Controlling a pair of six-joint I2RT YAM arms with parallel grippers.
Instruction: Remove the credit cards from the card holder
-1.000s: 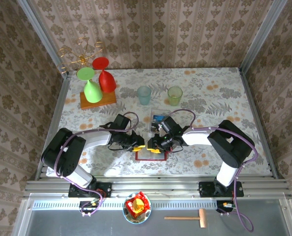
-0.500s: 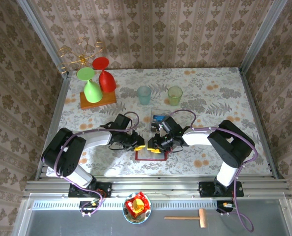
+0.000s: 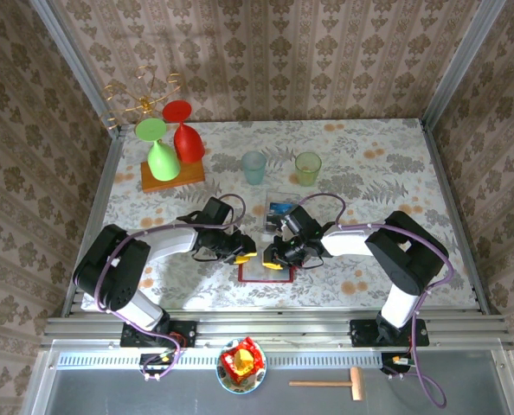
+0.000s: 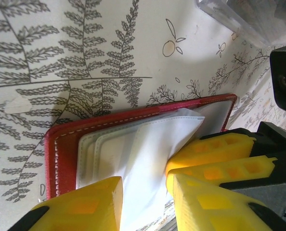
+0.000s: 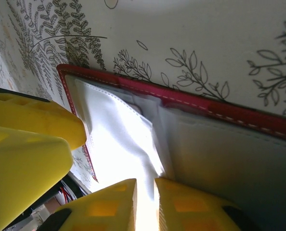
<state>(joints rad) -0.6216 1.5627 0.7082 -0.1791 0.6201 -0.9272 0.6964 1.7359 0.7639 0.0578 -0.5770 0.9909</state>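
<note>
Red flat folding card holder [image 3: 261, 274] lies open, lower centre of top view. Right gripper [image 5: 144, 190] narrow, pinching its pale clear pocket leaf [image 5: 114, 130]; left gripper [image 4: 144, 192] part-open, straddling that leaf. Step looks like pocket-working; next, grip a card edge, slide it out.

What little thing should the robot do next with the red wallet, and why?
Probably lift the white flap a little. The right end effector pinches it, the card holder lies open, and no card sticks out yet. Lifting should make room for the left end effector, whose jaws stand open over it.
</note>
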